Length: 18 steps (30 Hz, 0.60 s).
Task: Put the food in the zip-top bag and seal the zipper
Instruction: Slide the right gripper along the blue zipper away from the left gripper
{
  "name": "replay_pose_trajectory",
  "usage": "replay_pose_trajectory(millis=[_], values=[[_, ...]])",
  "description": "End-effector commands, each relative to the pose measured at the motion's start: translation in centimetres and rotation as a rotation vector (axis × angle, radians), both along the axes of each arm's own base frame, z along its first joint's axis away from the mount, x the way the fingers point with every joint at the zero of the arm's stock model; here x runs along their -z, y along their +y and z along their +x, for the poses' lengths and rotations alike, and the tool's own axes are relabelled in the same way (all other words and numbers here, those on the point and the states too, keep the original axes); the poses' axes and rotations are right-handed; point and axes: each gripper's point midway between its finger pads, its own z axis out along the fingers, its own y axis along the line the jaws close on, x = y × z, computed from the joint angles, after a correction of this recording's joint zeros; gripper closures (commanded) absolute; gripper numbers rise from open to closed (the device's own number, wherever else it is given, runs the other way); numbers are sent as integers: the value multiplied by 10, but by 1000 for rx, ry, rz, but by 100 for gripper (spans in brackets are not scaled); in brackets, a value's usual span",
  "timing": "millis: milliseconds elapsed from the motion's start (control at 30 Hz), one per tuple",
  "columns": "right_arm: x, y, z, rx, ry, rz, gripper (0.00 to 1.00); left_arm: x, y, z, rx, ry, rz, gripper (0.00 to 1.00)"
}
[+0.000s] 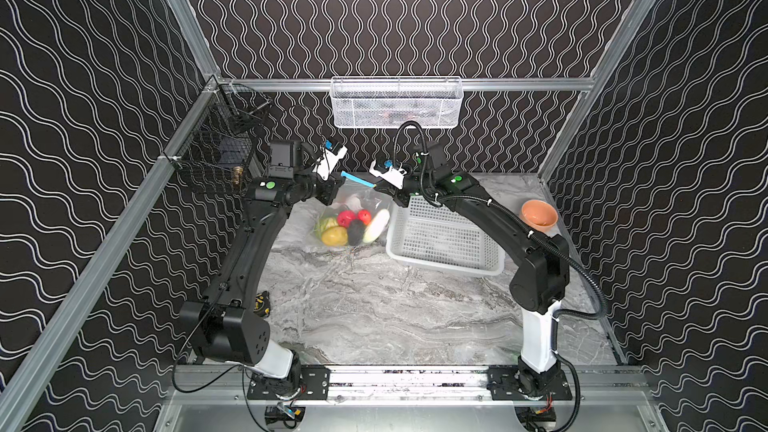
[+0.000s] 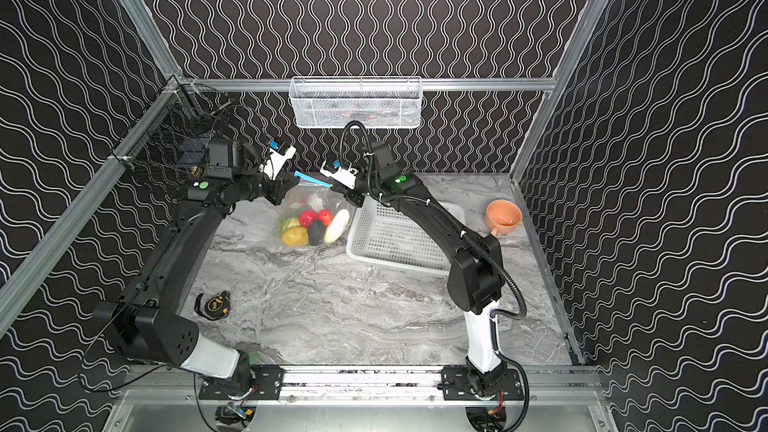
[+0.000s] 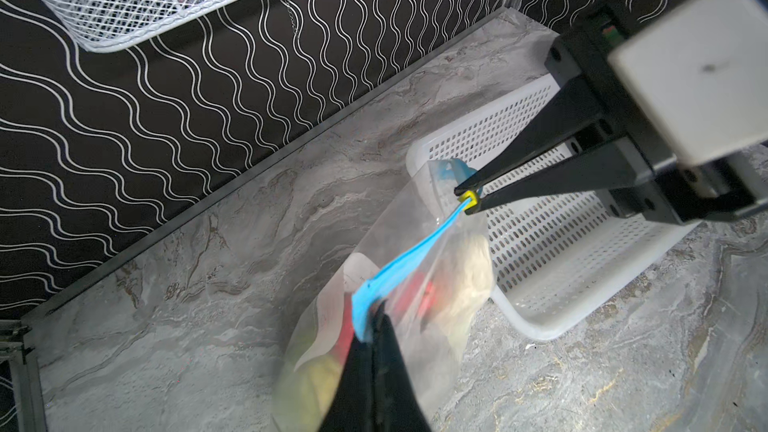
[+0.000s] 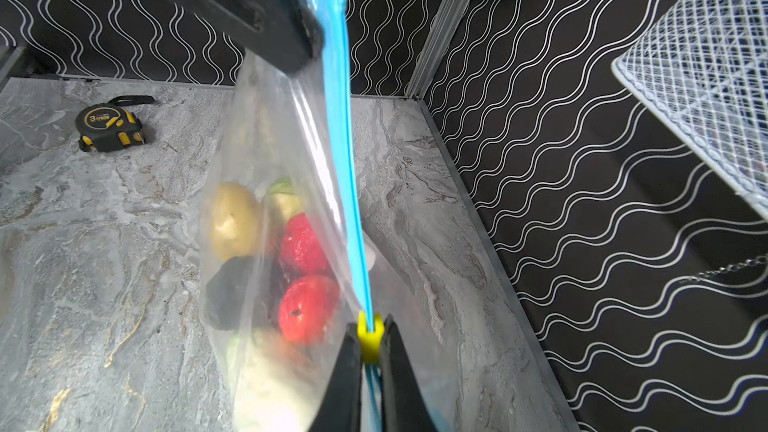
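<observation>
Since the zipper slides well only against a firm anchor, start at the left. Beyond the tape measure [image 2: 214, 305] lying unused on the table [image 1: 374, 317], the left gripper [image 3: 371, 320] has its jaws closed on the left end of the zipper [image 1: 356, 179], holding it up off the table.

From that grip the blue strip runs taut and straight toward the right. Below it hangs the zip-top bag [image 1: 374, 203], and the food [image 1: 349, 226] is all gathered in the bag's bottom, which appears to rest on the table.

At the strip's right end, the right gripper [image 4: 370, 328] has its jaws pinched on the yellow tab [image 3: 469, 197]. Only a short blue flap shows past the tab. Between the two grips the strip looks like one flat band, but the seal seems only partly run. Whether the lips are truly locked cannot be told.

To finish well:
- The left arm should stay put as the anchor.
- The right arm should draw the tab along the strip's own line to the end stop, not upward or sideways, which would buckle the flimsy mouth or pull the tab free.
- Steady tension matters more than force.

Further right, the white basket [image 1: 449, 267] sits just beside the bag and the orange cup [image 1: 539, 214] stands near the edge. The right arm should keep clear of both.
</observation>
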Motion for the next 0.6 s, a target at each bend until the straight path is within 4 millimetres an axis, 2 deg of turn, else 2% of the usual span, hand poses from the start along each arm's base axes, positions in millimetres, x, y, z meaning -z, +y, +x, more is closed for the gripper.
replay_pose_trajectory(millis=[0,267,567], values=[[4,-12,6,55,-8,-41,95,-13,15,7,-77,-53,20,100],[6,-15,7,74,-17,-46,96,-18,26,11,-143,-58,28,100],[12,-22,12,109,-18,-52,95,-15,36,15,-180,-31,45,100]])
